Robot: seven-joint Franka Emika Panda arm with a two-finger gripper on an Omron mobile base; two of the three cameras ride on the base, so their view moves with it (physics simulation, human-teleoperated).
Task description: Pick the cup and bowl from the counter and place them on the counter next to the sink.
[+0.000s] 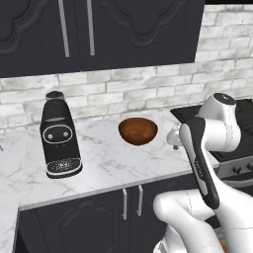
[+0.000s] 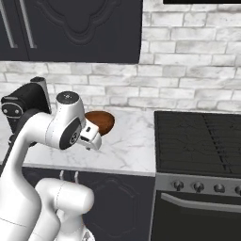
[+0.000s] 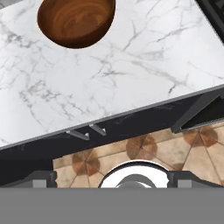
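The bowl (image 1: 138,131) (image 2: 101,121), round, shallow and dark reddish-brown, sits on the white marble counter (image 1: 108,163) (image 2: 127,146) near the brick back wall. My gripper (image 1: 173,138) (image 2: 92,137) hangs over the counter just to the bowl's right and nearer the front edge, apart from it. In the hand view the bowl (image 3: 76,19) lies at the top left, the counter (image 3: 131,65) fills the upper half, and my gripper (image 3: 113,179) is open, its dark fingertips (image 3: 41,178) wide apart with nothing between them. The cup and the sink are out of view.
A black coffee machine (image 1: 60,136) (image 2: 26,106) stands on the counter left of the bowl. The black stovetop (image 2: 202,139) (image 1: 244,118) adjoins the counter on the right. Dark wall cabinets (image 1: 99,29) hang overhead. Cabinet door handles (image 3: 85,131) show below the counter edge.
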